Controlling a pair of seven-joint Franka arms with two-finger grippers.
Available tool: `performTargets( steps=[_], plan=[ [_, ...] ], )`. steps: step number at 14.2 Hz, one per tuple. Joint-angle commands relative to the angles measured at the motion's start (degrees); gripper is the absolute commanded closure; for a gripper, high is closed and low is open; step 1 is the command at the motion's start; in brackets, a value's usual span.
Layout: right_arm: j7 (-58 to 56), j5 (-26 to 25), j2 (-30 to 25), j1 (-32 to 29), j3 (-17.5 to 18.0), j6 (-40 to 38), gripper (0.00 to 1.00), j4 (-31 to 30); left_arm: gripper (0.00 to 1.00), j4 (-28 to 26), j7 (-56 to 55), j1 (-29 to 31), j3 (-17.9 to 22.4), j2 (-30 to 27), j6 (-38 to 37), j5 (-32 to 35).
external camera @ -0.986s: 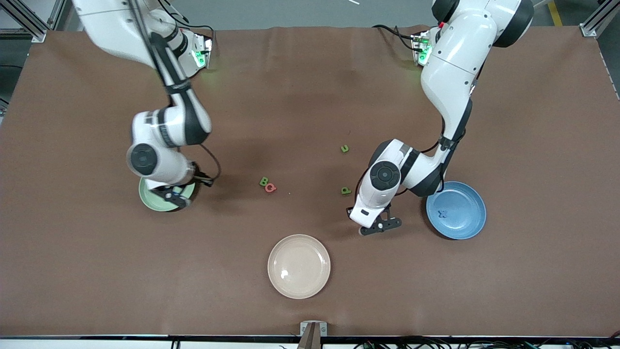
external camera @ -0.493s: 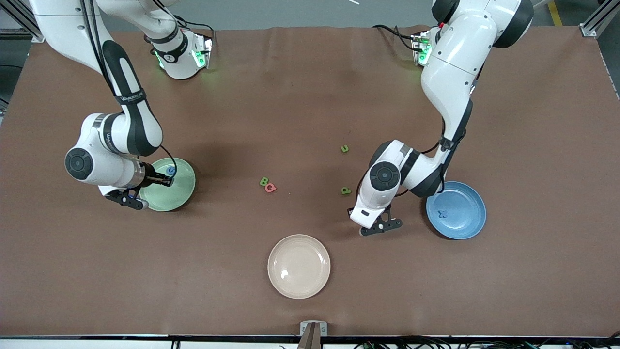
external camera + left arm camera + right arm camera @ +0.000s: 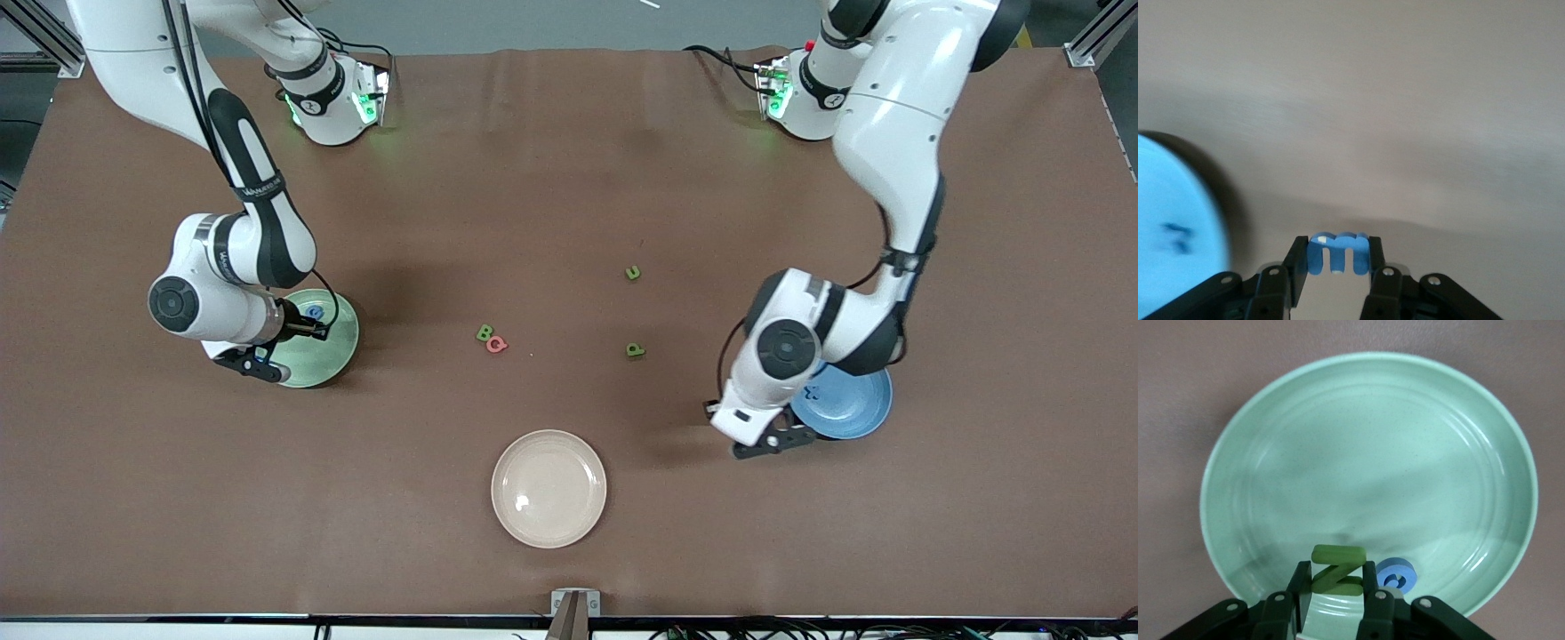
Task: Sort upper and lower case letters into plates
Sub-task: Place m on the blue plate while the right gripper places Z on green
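Green Z letter (image 3: 1337, 571) is sitting pinched in the right gripper (image 3: 1336, 593) over the mint plate (image 3: 1271, 427), left gripper (image 3: 1338, 261) clamping blue m letter (image 3: 1338, 252) beside the blue plate (image 3: 858, 404); centre each over its plate before releasing.

Open cloth around the cream plate (image 3: 548, 488); four letters (image 3: 491, 339) dot the table's middle.

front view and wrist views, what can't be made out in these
- Front view: the left end effector and the right end effector sit under their wrists, which hide what they grip; only the wrist views show the blue letter and the green letter.
- Front view: the left arm covers part of the blue plate.
- Left wrist view: the dark letter in the plate is blurred and unreadable.
- Right wrist view: the small blue letter is partly hidden by a finger.
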Motion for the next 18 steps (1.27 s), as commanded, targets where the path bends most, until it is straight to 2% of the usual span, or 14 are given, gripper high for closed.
performTargets(
  steps=[1, 2, 3, 4, 5, 6, 7, 8, 10, 14, 15, 16, 17, 18],
  plan=[
    [-0.11, -0.23, 0.75, 0.32, 0.32, 0.71, 0.95, -0.45, 0.9, -3.05, 2.78, 2.15, -0.68, -2.75, -4.99, 0.83],
    [-0.11, -0.15, 0.93, 0.5, 0.32, 0.62, 0.92, -0.45, 0.89, -3.14, 3.4, 2.41, -0.59, -3.19, -6.41, 0.74],
    [-0.02, -0.15, 0.93, 0.67, 0.32, 0.54, 0.82, -0.45, 0.87, -3.14, 3.84, 3.63, -0.59, -3.28, -7.38, 0.83],
    [-0.02, -0.15, 0.93, 0.59, 0.32, 0.53, 0.61, -0.36, 0.85, -3.32, 4.02, 4.34, -0.68, -3.28, -7.65, 0.83],
    [-0.02, -0.15, 0.93, 0.67, 0.32, 0.45, 0.35, -0.28, 0.8, -4.19, 4.02, 4.43, -0.68, -3.28, -7.91, 0.74],
    [-0.02, -0.15, 0.93, 0.85, 0.32, 0.36, 0.17, -0.1, 0.77, -5.33, 3.94, 4.61, -0.59, -3.28, -8.0, 0.65],
    [0.16, -0.15, 0.76, 0.94, 0.32, 0.01, 0.05, 0.07, 0.75, -5.95, 3.93, 4.7, -0.33, -3.28, -8.09, 0.65],
    [0.59, -0.15, 0.5, 1.2, 0.32, -0.86, 0.01, 0.6, 0.73, -6.22, 3.93, 5.74, -0.24, -3.28, -8.18, 0.74],
    [1.47, 0.2, -0.47, 2.16, 0.32, -5.33, 0.01, 3.4, 0.7, -6.22, 4.02, 6.72, -0.24, -3.28, -8.27, 0.74],
    [17.25, 0.29, -0.47, 9.09, 0.32, -6.77, 0.0, 6.93, 0.67, -5.87, 4.02, 6.63, -0.15, -3.46, -10.2, 0.83],
    [21.65, 0.29, -0.3, 11.46, 0.32, -5.8, 0.0, 7.45, 0.55, -5.87, 4.02, 6.63, -0.15, -3.28, -10.2, 0.83],
    [26.13, 0.21, -0.12, 13.83, 0.32, -4.23, 0.0, 7.81, 0.1, -5.95, 3.76, 6.63, -0.15, -3.28, -10.2, 0.83],
    [30.26, 0.21, 0.49, 15.86, 0.32, -2.21, 0.0, 7.9, 0.0, -5.87, 2.98, 6.63, -0.15, -3.45, -10.2, 0.74],
    [33.87, 0.21, 1.54, 17.71, 0.32, -0.19, 0.0, 7.98, 0.0, -5.78, 2.88, 6.63, -0.15, -3.72, -10.2, 0.74]
  ],
)
